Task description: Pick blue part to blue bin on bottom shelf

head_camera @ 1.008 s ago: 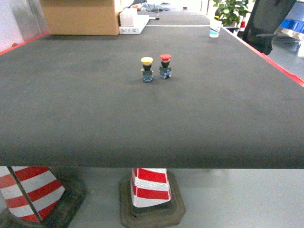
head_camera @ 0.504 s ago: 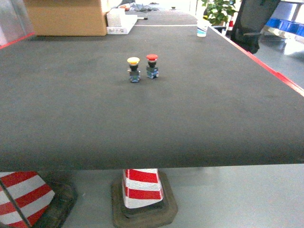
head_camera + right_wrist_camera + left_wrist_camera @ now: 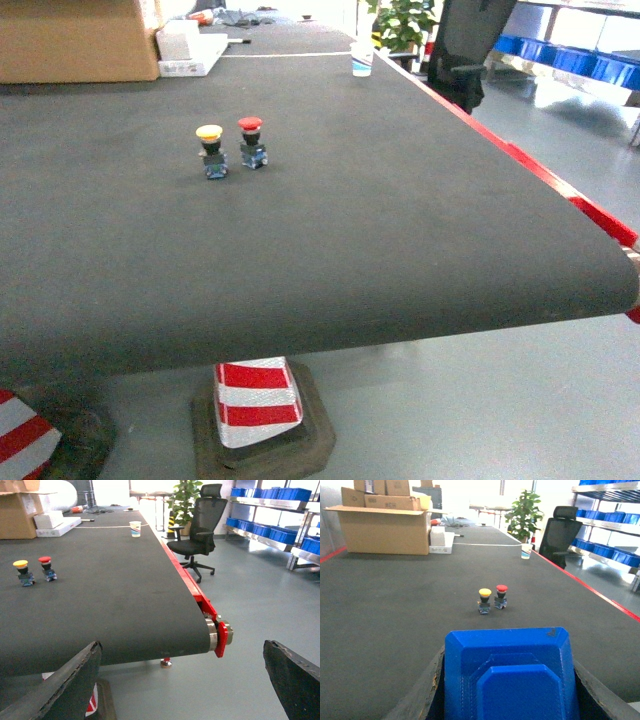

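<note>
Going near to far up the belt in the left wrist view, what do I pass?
Blue part in the left hand → yellow button and red button, side by side → paper cup → cardboard box.

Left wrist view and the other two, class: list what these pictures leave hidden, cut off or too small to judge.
- Glossy blue moulded plastic part, left wrist view: lower portion cut by the bottom edge; the left gripper's fingers stay mostly hidden behind it.
- Right gripper, right wrist view: only two dark pad edges show at the corners.
- Head view: neither gripper appears.
- Blue plastic bins on steel shelving, right wrist view: too distant to tell contents.
</note>
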Robot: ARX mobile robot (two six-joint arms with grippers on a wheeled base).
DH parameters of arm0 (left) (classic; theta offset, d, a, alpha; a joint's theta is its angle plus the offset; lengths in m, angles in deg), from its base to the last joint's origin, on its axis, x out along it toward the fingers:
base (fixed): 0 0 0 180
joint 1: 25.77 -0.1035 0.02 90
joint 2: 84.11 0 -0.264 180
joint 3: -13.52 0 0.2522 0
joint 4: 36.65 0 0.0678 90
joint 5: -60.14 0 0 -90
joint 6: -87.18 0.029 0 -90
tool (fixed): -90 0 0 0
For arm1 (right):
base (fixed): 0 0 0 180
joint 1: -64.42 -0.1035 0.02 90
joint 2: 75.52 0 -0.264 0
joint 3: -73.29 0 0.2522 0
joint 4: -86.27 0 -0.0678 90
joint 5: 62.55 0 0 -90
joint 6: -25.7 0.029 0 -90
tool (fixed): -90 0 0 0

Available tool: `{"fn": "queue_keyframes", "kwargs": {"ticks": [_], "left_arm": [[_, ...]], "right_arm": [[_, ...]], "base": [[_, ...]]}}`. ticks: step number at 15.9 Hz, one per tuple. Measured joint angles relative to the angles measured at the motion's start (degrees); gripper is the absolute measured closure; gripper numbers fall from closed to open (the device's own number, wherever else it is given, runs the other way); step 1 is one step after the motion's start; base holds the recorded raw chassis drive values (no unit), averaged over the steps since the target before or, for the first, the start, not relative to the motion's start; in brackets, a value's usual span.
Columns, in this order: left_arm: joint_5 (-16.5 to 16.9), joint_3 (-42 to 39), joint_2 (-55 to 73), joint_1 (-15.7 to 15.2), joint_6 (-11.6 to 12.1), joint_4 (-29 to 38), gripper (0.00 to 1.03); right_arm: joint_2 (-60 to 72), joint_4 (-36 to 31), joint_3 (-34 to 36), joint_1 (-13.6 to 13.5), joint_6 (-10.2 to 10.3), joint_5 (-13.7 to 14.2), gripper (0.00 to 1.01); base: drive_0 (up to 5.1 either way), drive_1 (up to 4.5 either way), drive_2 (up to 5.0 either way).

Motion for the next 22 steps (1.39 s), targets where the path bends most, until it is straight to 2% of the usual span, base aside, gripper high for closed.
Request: {"fn": "queue_keyframes", "kwargs": {"ticks": [22], "left_arm": [[-0.02,0.0,0.0,0.0,0.0,-0.04,0.59]], "right_arm": [[0.0,0.0,0.0,0.0,0.0,0.0,0.03]], "base": [[-1.5,-1.49,-1.5]]}}
